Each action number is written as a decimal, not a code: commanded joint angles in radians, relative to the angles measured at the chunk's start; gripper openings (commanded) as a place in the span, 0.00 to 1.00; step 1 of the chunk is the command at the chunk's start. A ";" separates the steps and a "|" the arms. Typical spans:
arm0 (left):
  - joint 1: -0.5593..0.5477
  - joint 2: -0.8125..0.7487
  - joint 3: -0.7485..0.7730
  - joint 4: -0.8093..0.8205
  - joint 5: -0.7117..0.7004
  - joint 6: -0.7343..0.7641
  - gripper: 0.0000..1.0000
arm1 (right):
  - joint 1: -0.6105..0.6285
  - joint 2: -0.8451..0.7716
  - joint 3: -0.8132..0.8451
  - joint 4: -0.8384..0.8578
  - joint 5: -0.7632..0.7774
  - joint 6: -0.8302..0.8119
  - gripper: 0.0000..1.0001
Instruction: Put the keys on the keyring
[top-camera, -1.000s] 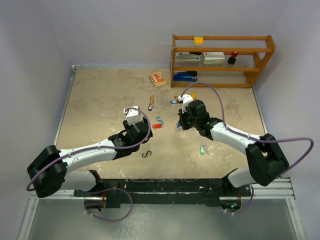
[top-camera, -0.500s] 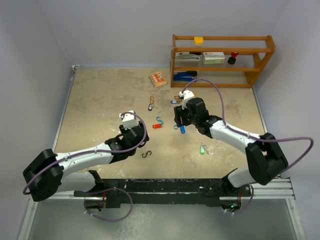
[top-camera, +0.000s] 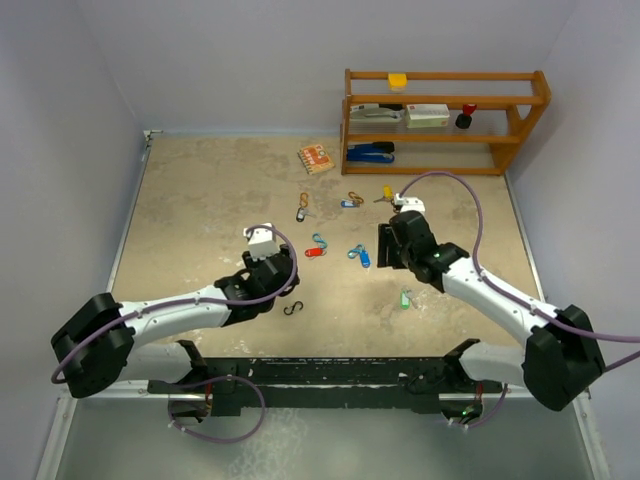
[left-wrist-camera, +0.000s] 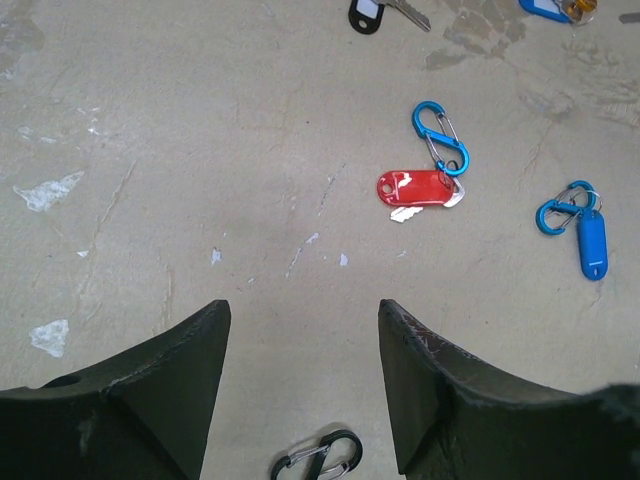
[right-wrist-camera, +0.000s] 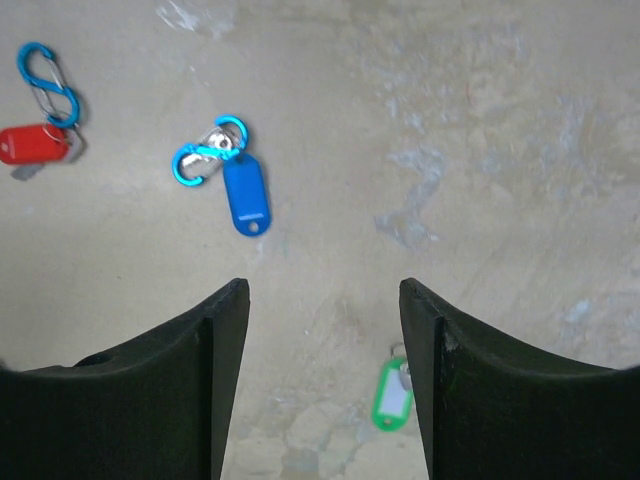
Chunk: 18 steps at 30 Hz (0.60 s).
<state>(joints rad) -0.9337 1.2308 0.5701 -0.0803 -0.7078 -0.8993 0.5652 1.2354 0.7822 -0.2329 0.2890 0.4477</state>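
My left gripper (left-wrist-camera: 302, 330) and right gripper (right-wrist-camera: 322, 300) hang partly open, empty. I'd lower the right squarely over the green key (right-wrist-camera: 392, 397) at six o'clock.

Left arm (top-camera: 170, 312): white links, black joints, at my 8 o'clock.
Right arm (top-camera: 495, 295): same colours, at my 4 o'clock.
Cables (top-camera: 440, 174): mauve, one per arm.
Left gripper (left-wrist-camera: 300, 305): matte black wedge fingers, scuffed.

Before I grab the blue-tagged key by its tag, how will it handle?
Probably light and flat: the blue-tagged key lies flush on the table, so pinching may be fiddly. The blue clip seems hooked to it, so it would likely dangle and swing.
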 joint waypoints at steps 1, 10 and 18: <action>-0.016 0.014 0.017 0.037 0.020 -0.004 0.57 | 0.003 -0.072 -0.058 -0.097 0.045 0.105 0.65; -0.073 0.041 0.008 0.024 0.042 0.016 0.57 | -0.028 -0.116 -0.164 -0.090 0.051 0.136 0.67; -0.097 0.046 -0.007 0.016 0.057 0.027 0.56 | -0.109 -0.150 -0.205 -0.090 0.013 0.107 0.64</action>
<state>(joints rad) -1.0203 1.2789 0.5701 -0.0769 -0.6548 -0.8940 0.4915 1.1114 0.5911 -0.3161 0.3035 0.5579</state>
